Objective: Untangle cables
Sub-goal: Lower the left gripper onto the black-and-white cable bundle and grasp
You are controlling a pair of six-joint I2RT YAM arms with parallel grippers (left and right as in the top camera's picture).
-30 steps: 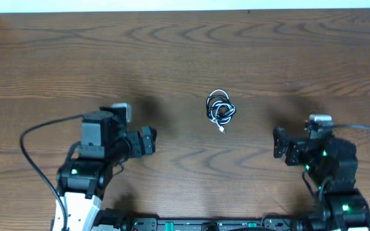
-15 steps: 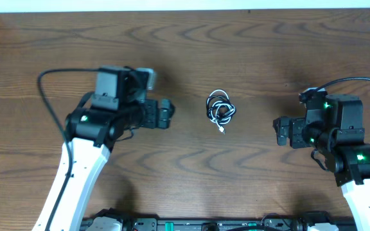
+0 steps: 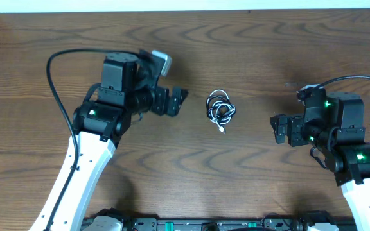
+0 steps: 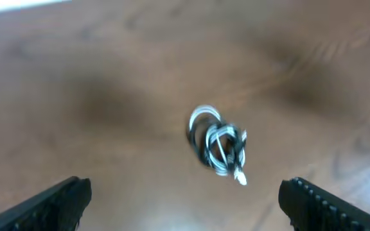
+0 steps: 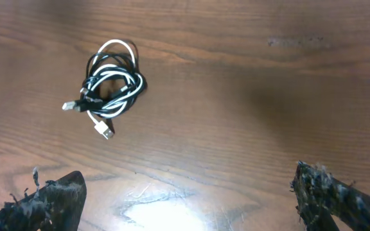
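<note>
Cables [image 3: 220, 110], one black and one white, sit balled up together near the center of the overhead frame on the wood table [image 3: 249, 38]. Left gripper [image 3: 177, 102] hangs just frame-left of them, and right gripper [image 3: 275, 129] is farther off on the right. Both are spread wide, nothing held.

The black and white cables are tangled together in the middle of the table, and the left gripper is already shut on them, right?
Not quite. The cables do lie tangled together in the middle of the table, but the left gripper is open and apart from them, as the overhead view shows.
</note>
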